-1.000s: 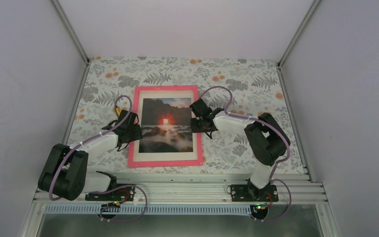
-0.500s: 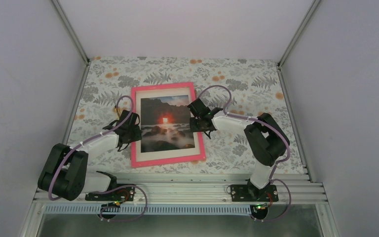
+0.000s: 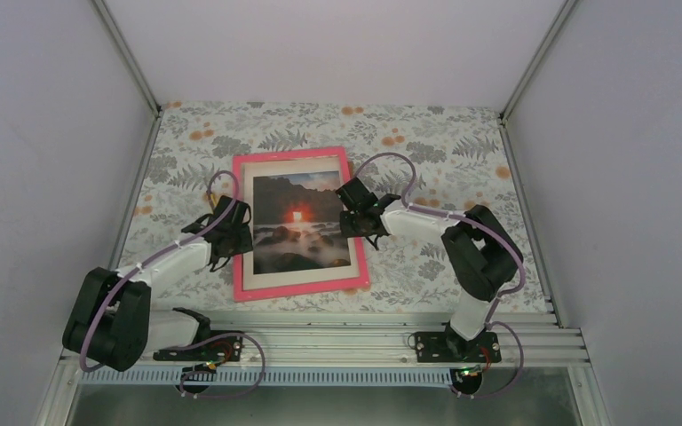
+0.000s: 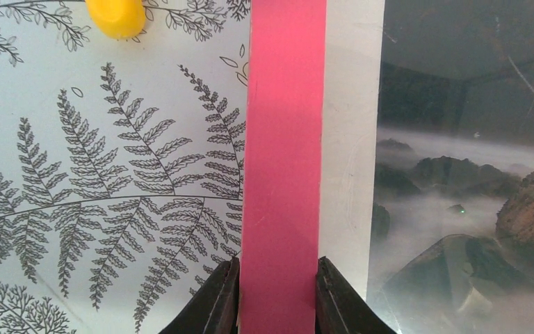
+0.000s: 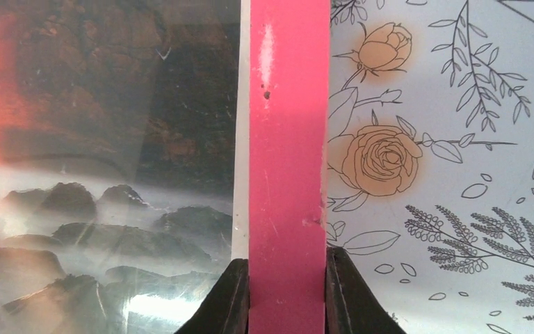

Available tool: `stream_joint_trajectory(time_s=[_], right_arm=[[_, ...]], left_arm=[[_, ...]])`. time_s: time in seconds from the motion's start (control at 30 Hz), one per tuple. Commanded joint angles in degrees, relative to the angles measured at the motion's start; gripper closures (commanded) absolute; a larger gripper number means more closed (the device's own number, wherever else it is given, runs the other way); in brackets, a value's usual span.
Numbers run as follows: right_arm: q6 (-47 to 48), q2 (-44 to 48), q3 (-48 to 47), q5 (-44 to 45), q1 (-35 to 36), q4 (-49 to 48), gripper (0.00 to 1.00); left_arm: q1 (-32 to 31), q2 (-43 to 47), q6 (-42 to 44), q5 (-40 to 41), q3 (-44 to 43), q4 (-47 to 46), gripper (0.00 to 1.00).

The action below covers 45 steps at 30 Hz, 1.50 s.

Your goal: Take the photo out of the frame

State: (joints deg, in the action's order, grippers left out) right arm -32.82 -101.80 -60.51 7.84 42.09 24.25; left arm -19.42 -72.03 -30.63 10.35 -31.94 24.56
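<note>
Compare the overhead view with the one a second earlier: the frame (image 3: 302, 289) no longer lies square to the near edge of the table. It is now turned slightly anticlockwise, with its far left corner nearer the left wall and its near right corner swung toward the right arm's base. It is lifted slightly off the floral tablecloth (image 3: 444, 142), between the two arms. The photo (image 3: 302, 222) is still lying on the table, face up, with its white border showing inside the pink rails. Note that the left arm's elbow has dropped back toward the near left corner, so its forearm reaches out longer and lower toward the left rail. The right arm's pose is almost unchanged: elbow raised on the right, forearm angled inward and down to the right rail. Verify the grip in the wrist views. The left gripper (image 4: 278, 292) is clenched on the left rail, one finger at the outer edge and one over the white border. The right gripper (image 5: 288, 292) clamps the right rail in the same way, both fingers touching the pink strip
</note>
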Motion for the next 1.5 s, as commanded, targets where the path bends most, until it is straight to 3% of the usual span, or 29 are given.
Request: stream_joint_trajectory(time_s=[0.0,0.5,0.8,1.17,1.47], right_arm=[[-1.67,2.90,-1.58,3.80,0.80,1.10,0.96],[0.73,8.35,-1.28,6.86,0.98,2.81,0.96],[5.74,11.68,-0.35,12.82,-0.98,5.43,0.96],[13.09,20.12,2.54,23.33,-10.31,9.31,0.96],[20.45,25.52,8.58,28.59,-22.38,0.01,0.96]], left_arm=[[0.20,2.22,-3.11,3.15,-2.16,-0.86,0.85],[-0.79,8.68,-3.21,1.63,-5.30,2.99,0.92],[-3.73,9.22,-5.76,-5.52,-8.58,1.73,0.94],[-17.48,-5.53,-12.78,-8.37,-19.54,-8.22,0.98],[-27.22,-22.15,-15.72,-10.68,-31.98,-15.13,0.98]])
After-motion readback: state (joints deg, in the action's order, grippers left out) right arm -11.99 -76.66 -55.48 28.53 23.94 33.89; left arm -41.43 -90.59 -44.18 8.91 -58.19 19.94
